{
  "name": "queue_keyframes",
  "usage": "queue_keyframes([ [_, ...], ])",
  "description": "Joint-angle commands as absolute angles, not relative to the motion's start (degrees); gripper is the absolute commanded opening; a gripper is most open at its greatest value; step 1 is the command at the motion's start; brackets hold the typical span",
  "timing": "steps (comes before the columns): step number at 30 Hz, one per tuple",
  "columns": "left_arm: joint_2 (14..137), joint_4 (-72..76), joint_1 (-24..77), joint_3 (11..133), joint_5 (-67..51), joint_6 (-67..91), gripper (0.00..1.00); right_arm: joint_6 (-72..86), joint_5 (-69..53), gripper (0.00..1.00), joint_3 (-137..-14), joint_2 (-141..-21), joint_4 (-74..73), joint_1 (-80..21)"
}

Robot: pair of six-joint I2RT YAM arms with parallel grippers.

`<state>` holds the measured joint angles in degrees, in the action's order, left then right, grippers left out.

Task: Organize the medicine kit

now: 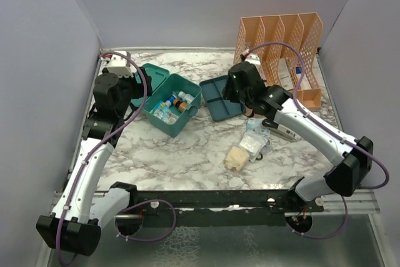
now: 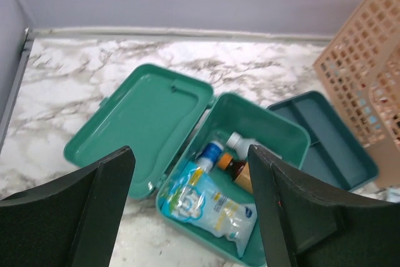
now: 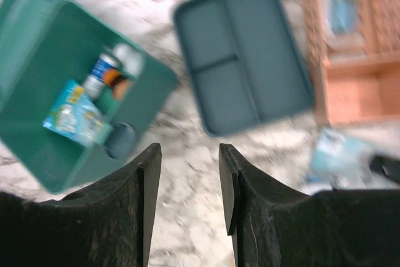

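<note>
The small teal-green plastic medicine kit sits open left of centre on the marbled bench, its lid laid flat toward the back-left wall. Its divided insert tray lies just beside the kit's right corner, with a narrow strip of bench between. Open marble runs forward from the kit, and the peach lattice file organizer fills the back right corner. The left pincer hangs over the kit, released, jaws wide. The right pincer, also released, is above the tray. Only the left wrist view shows the blue-and-white packet and small bottles sharply. Only the overhead view shows the loose packets whole, in front of the tray.
</note>
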<state>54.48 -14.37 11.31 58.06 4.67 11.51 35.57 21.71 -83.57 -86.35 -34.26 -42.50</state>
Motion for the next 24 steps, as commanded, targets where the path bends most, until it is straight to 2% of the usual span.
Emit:
queue_keyframes([
  [1,54.00,-7.41,11.24,60.71,-4.77,10.79,0.83,49.88,30.01,0.44,-73.68,-80.51,-44.89,-41.94],
  [6,54.73,-4.00,11.24,59.95,-13.73,11.87,0.99,54.37,24.21,0.47,-60.44,-72.90,-48.19,-41.91],
  [9,54.98,-2.10,11.74,58.67,-15.51,13.10,0.99,54.22,19.31,0.50,-53.16,-66.80,-47.06,-41.92],
  [13,55.17,-0.02,12.18,56.73,-16.70,14.75,0.99,45.99,5.32,0.54,-43.25,-61.34,-36.40,-41.88],
  [24,57.73,1.40,14.09,56.66,-18.32,16.86,0.99,45.75,-0.11,0.50,-41.40,-70.69,-38.05,-41.92],
])
